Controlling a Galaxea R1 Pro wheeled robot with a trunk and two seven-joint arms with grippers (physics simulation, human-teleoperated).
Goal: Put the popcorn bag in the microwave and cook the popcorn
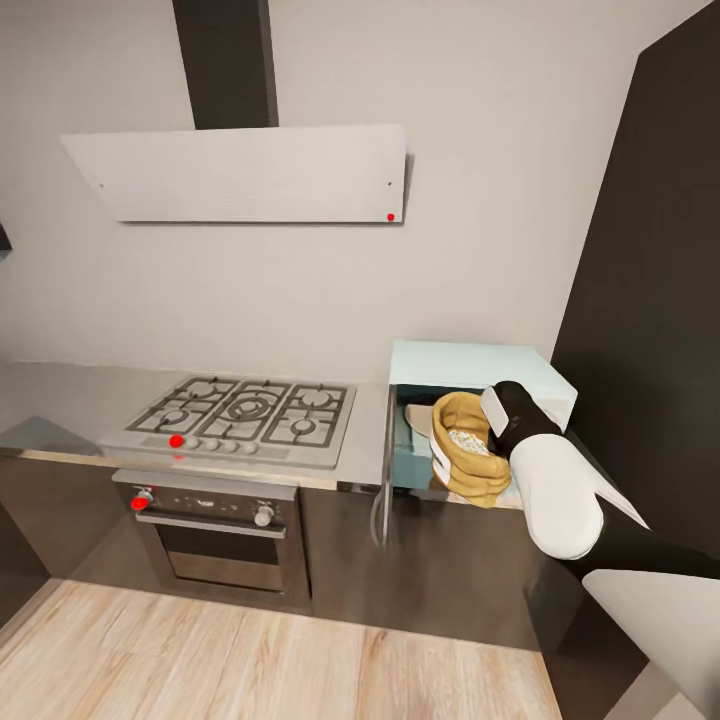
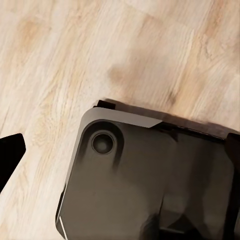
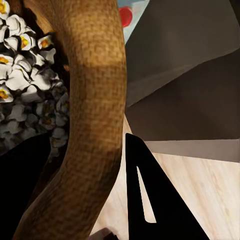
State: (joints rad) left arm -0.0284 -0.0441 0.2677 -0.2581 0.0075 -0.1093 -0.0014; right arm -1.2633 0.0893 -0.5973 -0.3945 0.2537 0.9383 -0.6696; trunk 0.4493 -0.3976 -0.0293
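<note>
Microwave (image 1: 530, 368): pale mint-blue box, matte, on the light-grey countertop (image 1: 60, 400) just right of the gas hob (image 1: 245, 412); door (image 1: 383, 480) swung open, seen edge-on at the box's left side.

Popcorn bag (image 1: 468, 450): golden-tan, coarse woven texture, soft rolled rim, white band on the side facing out; in the microwave's open mouth, mouth tilted up and outward. Whether resting on the cavity floor or carried, cannot tell.

Popcorn (image 3: 25, 85): whitish lumpy puffs with yellow-orange centres, heaped inside the bag.

Right gripper (image 3: 107, 195): at the bag, rolled rim running between the black fingers (image 3: 150, 200), one flat, pointed and slotted, the other a dark mass on the rim's inner side; closed onto the rim as far as visible. Arm (image 1: 545, 480) reaching toward the microwave from its lower right, white rounded forearm, black wrist above the bag.

Left gripper: opening cannot be told; one black pointed tip (image 2: 9, 155) over pale wood-grain floor (image 2: 75, 55), beside the glossy dark base (image 2: 150, 180) with rounded corner.

Hood (image 1: 250, 172): white slanted slab above the hob. Oven (image 1: 215, 535): dark steel, round knobs, below the hob.
</note>
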